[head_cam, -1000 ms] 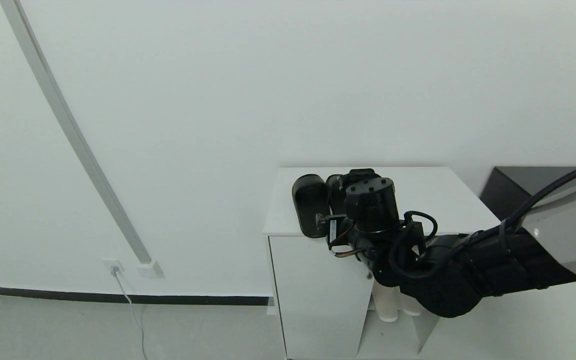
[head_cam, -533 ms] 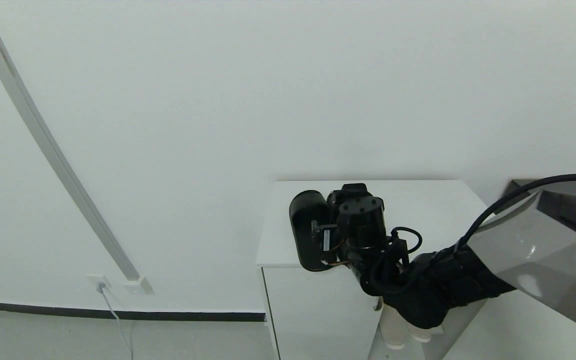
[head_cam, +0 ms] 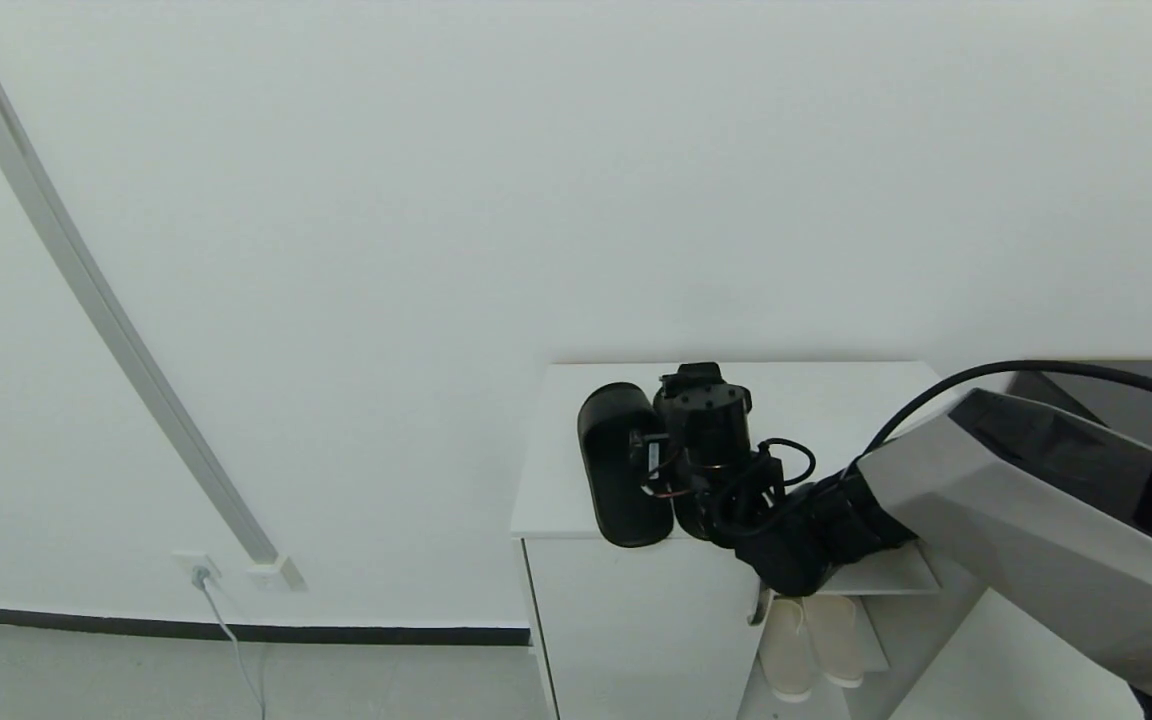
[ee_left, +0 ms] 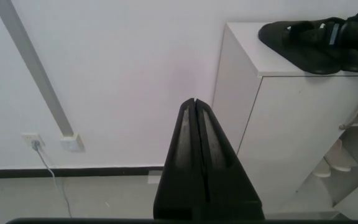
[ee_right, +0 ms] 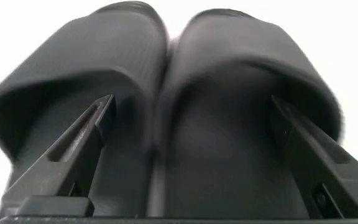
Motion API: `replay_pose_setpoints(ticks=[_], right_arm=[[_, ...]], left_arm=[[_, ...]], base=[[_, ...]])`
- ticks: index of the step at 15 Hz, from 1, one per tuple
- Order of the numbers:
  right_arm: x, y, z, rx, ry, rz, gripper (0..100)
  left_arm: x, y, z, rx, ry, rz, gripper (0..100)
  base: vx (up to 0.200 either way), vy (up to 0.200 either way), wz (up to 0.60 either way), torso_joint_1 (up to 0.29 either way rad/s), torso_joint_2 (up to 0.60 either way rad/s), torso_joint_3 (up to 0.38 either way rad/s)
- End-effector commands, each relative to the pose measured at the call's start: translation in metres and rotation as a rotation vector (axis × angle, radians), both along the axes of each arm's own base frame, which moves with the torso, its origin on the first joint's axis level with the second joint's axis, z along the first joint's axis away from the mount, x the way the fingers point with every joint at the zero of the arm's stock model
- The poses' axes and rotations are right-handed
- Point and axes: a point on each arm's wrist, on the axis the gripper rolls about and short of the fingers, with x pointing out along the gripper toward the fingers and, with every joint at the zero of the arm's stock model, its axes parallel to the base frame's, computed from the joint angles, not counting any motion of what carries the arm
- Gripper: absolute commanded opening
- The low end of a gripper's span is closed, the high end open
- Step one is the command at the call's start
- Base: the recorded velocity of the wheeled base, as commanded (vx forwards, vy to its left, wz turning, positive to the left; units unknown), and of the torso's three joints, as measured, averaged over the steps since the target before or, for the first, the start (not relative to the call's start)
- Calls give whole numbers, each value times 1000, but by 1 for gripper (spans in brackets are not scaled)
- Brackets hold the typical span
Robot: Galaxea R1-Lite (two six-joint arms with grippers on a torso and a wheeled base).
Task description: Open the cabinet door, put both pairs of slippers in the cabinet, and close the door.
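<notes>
Currently the right gripper (ee_right: pixel 191 102) straddles the black slippers (head_cam: pixel 616 468), one finger toward each outer side, not yet closed on the pair. The pair lies on the cabinet (head_cam: pixel 636 620) top near its front edge, and pale slippers (head_cam: pixel 814 640) sit on a shelf inside. The left gripper (ee_left: pixel 195 124), fingers pressed together, hangs apart from the cabinet.

Left gripper (ee_left: pixel 194 106) closed; right gripper (ee_right: pixel 191 102) open around black slippers (ee_right: pixel 247 56).

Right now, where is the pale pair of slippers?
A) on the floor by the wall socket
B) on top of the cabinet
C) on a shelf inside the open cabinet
C: the pale slippers sit on a lower shelf inside the cabinet, under its top.
</notes>
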Motion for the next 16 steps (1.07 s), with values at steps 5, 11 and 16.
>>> replay_pose_setpoints(ticks=[5,11,16], right_arm=[[22,10,-4,-16,-13,-7,100],[26,12,-6,-15,-5,13,0],[19,8,20,7,-34,12,0]], left_arm=[[0,0,0,-3,2,1,0],[0,0,0,-3,2,1,0],[0,0,0,-1,2,0,0]], base=[[0,0,0,0,0,0],[0,0,0,0,0,0],[0,0,0,0,0,0]])
